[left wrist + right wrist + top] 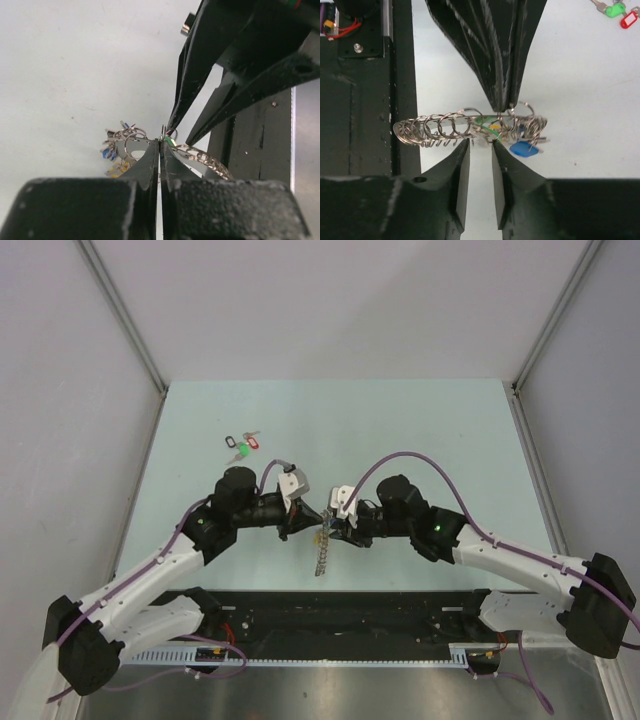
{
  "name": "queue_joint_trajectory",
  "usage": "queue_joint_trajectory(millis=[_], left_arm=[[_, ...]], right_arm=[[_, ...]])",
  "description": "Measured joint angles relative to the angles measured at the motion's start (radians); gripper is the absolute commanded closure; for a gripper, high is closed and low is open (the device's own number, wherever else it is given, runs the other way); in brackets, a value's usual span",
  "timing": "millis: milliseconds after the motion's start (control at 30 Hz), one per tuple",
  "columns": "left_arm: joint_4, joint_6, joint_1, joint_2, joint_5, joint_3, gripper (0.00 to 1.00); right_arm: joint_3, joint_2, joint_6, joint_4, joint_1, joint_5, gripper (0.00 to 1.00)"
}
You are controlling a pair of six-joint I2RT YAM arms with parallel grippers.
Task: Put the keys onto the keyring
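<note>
A: Item: keyring (430, 127)?
B: Grey coiled wire, shiny loops, held above the pale matte table (420, 440); blue-tagged key (524, 148) at one end.
A: Tools?
B: Left gripper (160, 142) pinched onto its wire; right gripper (480, 145), tapered black fingers parted, just beside.

You get no gap between left gripper (306, 521) and right gripper (336, 526): the tips nearly meet, with the keyring (322, 552) strung between them. The bunch of three keys (242, 445) lies far-left, well apart. You can pass over the table (430, 430) on its far half and right side. A black rail (340, 605) lines the near edge.
</note>
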Motion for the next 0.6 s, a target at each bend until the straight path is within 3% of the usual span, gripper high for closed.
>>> queue_joint_trajectory(millis=[167,600], left_arm=[[0.045,-0.017,0.000,-0.027,-0.010,-0.005,1.00],[0.071,-0.017,0.000,-0.029,-0.008,-0.016,1.00]], right_arm=[[0.000,-0.010,0.008,-0.018,-0.008,0.024,0.59],[-0.074,-0.126,0.120,0.130,-0.119,-0.034,0.59]])
